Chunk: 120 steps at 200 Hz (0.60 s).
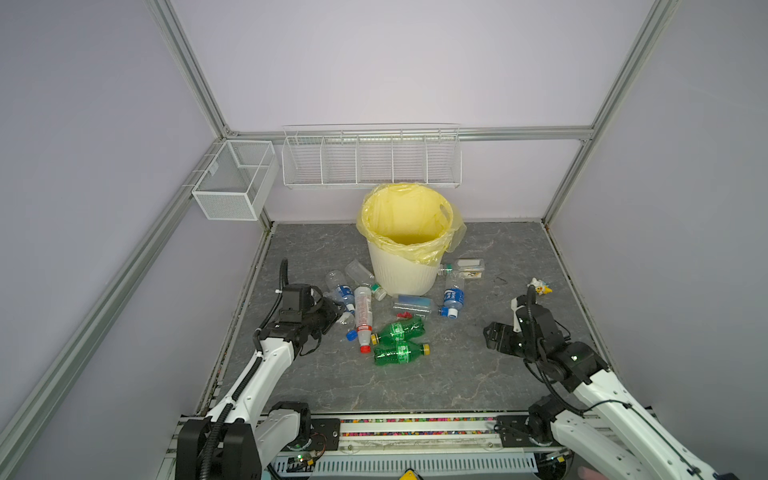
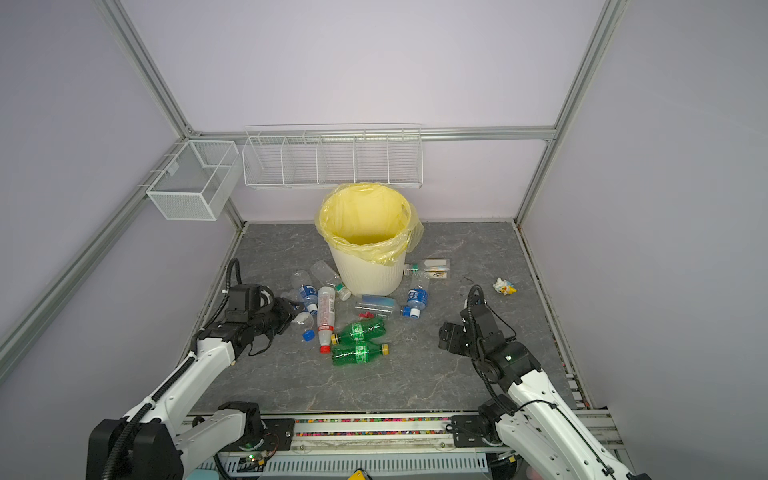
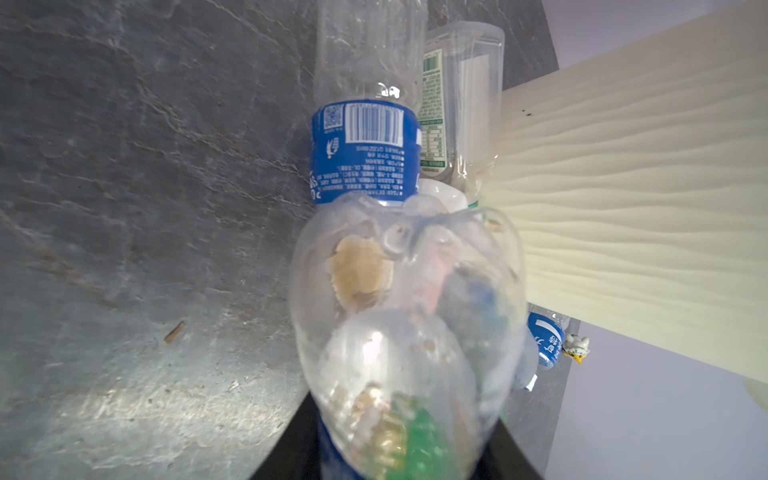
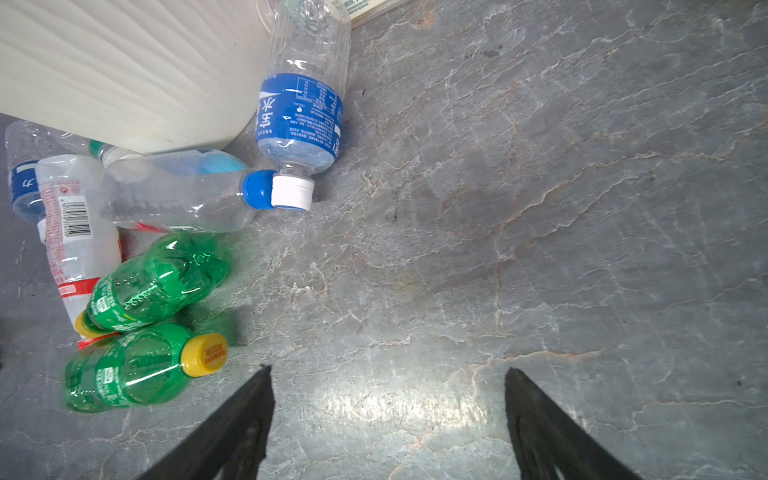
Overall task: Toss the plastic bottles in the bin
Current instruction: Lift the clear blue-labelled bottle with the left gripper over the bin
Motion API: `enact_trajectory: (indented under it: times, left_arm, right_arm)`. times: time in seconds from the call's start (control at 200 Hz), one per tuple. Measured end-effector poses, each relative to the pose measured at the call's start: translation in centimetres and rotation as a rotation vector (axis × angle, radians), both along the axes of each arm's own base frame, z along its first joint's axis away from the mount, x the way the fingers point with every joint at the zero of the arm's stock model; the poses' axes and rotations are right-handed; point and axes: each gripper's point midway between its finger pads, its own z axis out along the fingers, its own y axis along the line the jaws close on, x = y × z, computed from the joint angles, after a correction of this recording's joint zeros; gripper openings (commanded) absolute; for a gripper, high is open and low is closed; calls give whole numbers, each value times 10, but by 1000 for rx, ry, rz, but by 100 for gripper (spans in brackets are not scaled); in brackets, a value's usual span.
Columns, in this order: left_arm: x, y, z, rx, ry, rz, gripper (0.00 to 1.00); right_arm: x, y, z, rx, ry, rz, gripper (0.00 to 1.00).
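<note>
The bin (image 1: 405, 276), a cream ribbed bucket lined with a yellow bag, stands at the back middle in both top views. Several plastic bottles lie in front of it: two green ones (image 1: 400, 330) (image 1: 401, 352), a red-capped one (image 1: 363, 316) and blue-labelled ones (image 1: 343, 291) (image 1: 453, 296). My left gripper (image 1: 337, 312) (image 3: 399, 457) is shut on a clear bottle (image 3: 407, 311) that lies low among the pile, its base pointing toward the wrist camera. My right gripper (image 1: 490, 334) (image 4: 388, 374) hangs open over bare floor, right of the green bottles (image 4: 137, 365).
A small yellow toy figure (image 1: 540, 286) lies at the right. One more bottle (image 1: 461, 268) rests beside the bin's right side. White wire baskets (image 1: 370, 160) (image 1: 235, 178) hang on the back and left walls. Frame posts edge the grey marbled floor (image 1: 415, 382).
</note>
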Motion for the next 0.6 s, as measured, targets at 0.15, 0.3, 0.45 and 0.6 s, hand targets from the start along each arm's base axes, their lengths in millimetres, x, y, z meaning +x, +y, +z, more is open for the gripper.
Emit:
enact_trajectory:
  times: [0.15, 0.3, 0.45, 0.6]
  left_arm:
    - [-1, -8, 17, -44, -52, -38, 42]
    - [-2, -14, 42, -76, -122, -66, 42]
    - [0, -18, 76, -102, -201, -90, 42]
    - [1, -23, 112, -127, -268, -116, 43]
  right_arm:
    - [4, 3, -2, -1, 4, 5, 88]
    - [5, 7, -6, 7, 21, 17, 88]
    - [7, 9, -6, 13, 22, 22, 88]
    - [9, 10, -6, 16, 17, 22, 88]
